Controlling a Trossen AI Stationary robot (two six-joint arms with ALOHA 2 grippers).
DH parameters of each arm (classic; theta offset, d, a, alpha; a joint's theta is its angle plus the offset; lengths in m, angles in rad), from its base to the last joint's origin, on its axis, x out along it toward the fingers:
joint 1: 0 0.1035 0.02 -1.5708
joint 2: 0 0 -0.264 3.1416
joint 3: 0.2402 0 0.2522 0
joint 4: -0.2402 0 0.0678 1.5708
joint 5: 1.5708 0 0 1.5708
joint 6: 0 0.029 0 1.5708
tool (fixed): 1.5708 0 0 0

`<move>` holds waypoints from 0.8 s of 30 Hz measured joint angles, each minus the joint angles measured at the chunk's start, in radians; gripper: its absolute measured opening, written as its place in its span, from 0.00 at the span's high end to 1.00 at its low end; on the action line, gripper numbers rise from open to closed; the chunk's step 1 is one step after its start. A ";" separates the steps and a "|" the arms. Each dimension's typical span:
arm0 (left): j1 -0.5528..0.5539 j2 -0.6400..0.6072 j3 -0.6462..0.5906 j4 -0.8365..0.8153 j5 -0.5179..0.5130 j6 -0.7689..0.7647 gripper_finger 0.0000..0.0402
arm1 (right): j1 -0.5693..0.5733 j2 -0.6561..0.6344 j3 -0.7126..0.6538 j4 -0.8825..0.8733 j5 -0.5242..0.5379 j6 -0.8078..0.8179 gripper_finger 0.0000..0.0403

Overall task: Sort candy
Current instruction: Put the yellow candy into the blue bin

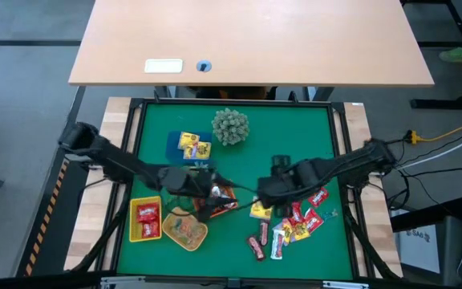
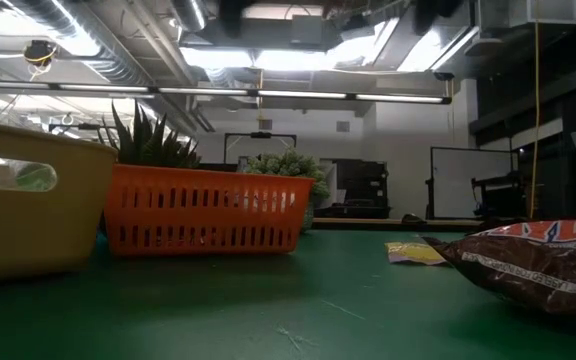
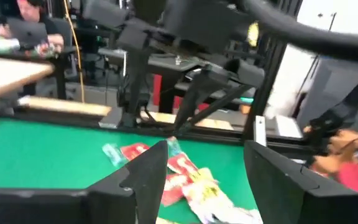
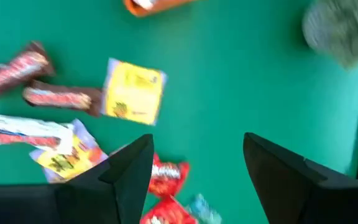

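Observation:
Loose candy (image 1: 289, 226) lies in a pile on the green mat, near right: red packets, yellow packets, dark brown bars. My right gripper (image 4: 194, 165) hangs open above this pile, fingers pointing steeply down, with a yellow packet (image 4: 134, 91) and brown bars (image 4: 61, 97) below and beyond it. My left gripper (image 3: 205, 171) is open and level near the mat's middle (image 1: 212, 195), facing the pile (image 3: 179, 177), nothing between its fingers. Red packets lie in the yellow tray (image 1: 145, 221), and yellow packets (image 1: 192, 145) lie on a blue tray at the far left.
An orange tray (image 1: 187, 231) stands beside the yellow one, near left. A spiky pale green plant ball (image 1: 229, 127) sits at the far middle. A wooden desk (image 1: 251, 40) lies beyond the mat. The two arms meet close together over the mat's middle.

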 joint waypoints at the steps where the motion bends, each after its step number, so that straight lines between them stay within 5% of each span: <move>1: 0.012 0.034 0.035 0.000 0.012 0.030 0.51 | 0.000 -0.039 -0.054 0.016 0.011 0.025 0.38; 12: 0.100 0.379 0.412 -0.250 0.120 0.103 0.50 | 0.001 -0.462 -0.557 0.273 0.016 0.231 0.38; 24: 0.138 0.617 0.553 -0.375 0.121 0.103 0.50 | 0.000 -0.565 -0.699 0.383 0.013 0.256 0.38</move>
